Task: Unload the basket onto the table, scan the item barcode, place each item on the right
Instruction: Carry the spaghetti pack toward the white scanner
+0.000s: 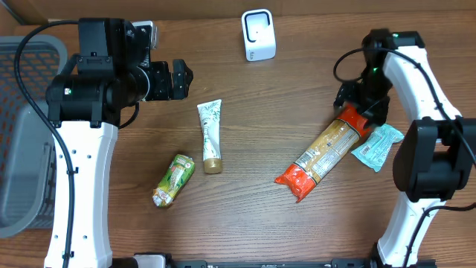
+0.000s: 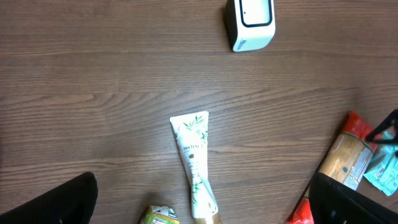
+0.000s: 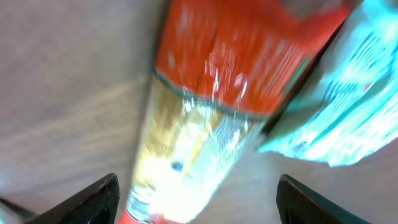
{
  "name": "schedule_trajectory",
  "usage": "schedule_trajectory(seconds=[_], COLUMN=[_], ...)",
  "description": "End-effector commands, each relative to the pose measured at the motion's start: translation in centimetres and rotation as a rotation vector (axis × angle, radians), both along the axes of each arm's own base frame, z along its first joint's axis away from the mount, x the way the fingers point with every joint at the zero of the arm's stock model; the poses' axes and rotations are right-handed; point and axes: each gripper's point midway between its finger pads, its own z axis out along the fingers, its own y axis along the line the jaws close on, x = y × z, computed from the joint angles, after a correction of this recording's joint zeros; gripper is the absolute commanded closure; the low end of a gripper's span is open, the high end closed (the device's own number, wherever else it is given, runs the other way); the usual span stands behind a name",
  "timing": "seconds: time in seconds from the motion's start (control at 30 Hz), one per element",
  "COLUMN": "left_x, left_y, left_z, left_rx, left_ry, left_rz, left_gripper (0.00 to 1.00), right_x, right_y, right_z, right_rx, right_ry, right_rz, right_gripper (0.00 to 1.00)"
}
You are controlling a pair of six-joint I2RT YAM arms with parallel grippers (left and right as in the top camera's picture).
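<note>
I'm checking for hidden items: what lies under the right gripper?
The red end of the long red bag, with a teal packet beside it. Whether the bag covers the packet's edge cannot be seen.

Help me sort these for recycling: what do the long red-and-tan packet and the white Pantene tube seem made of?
Red-and-tan packet: likely thin plastic film, glossy; glare streaks run across it. White Pantene tube: probably soft plastic, fairly matte, with a flat sealed end; its gold cap looks metallic-coated, perhaps plastic.

Grey basket, wooden table
</note>
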Motion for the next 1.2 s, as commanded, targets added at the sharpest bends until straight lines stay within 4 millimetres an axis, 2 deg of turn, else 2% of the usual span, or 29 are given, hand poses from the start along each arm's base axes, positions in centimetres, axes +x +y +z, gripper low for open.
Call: schedule_trajectory(seconds=[0.0,0.27,0.4,0.5,0.7,0.83,0.87,0.97,1.0,1.07,1.17], left_x=[0.2,0.2,0.2,0.2,0.2,0.2,0.2,0.2,0.2,0.2,0.2], left_y=[0.0,0.0,0.0,0.0,0.0,0.0,0.0,0.0,0.0,0.0,0.0], left_z=[0.3,0.3,0.3,0.3,0.3,0.3,0.3,0.3,0.3,0.3,0.3], left_rx=[0.013,0.013,0.013,0.013,0.013,0.013,0.013,0.013,0.013,0.013,0.013], left_ry=[-0.013,-0.013,-0.013,-0.013,-0.013,-0.013,-0.013,-0.014,-0.013,-0.014,-0.013], left_rz=[-0.014,-0.014,-0.014,-0.014,-0.014,-0.014,-0.014,-0.014,-0.014,-0.014,-0.014], left_gripper=[0.0,0.0,0.0,0.01,0.0,0.0,0.0,0.0,0.01,0.0,0.0], right_x=[-2.5,-7.3,-8.6,-8.8,-6.3,-3.1,-1.3,1.1,1.8,2.1,2.7], right_y=[1.5,3.9,4.3,5.3,9.1,13.2,15.3,17.9,18.4,18.4,17.1], right_z=[-1.4,-4.4,-5.5,-6.5,-8.4,-8.6,-8.2,-7.3,-6.9,-6.5,-5.7], right_rx=[-0.025,-0.081,-0.142,-0.147,-0.058,0.117,0.22,0.352,0.372,0.372,0.293], right_ry=[0.079,0.212,0.235,0.212,0.062,-0.066,-0.128,-0.223,-0.258,-0.28,-0.306], right_rz=[0.087,0.176,0.181,0.188,0.192,0.119,0.07,0.064,0.08,0.139,0.214], right_gripper=[0.19,0.18,0.18,0.18,0.19,0.19,0.19,0.24,0.26,0.32,0.32])
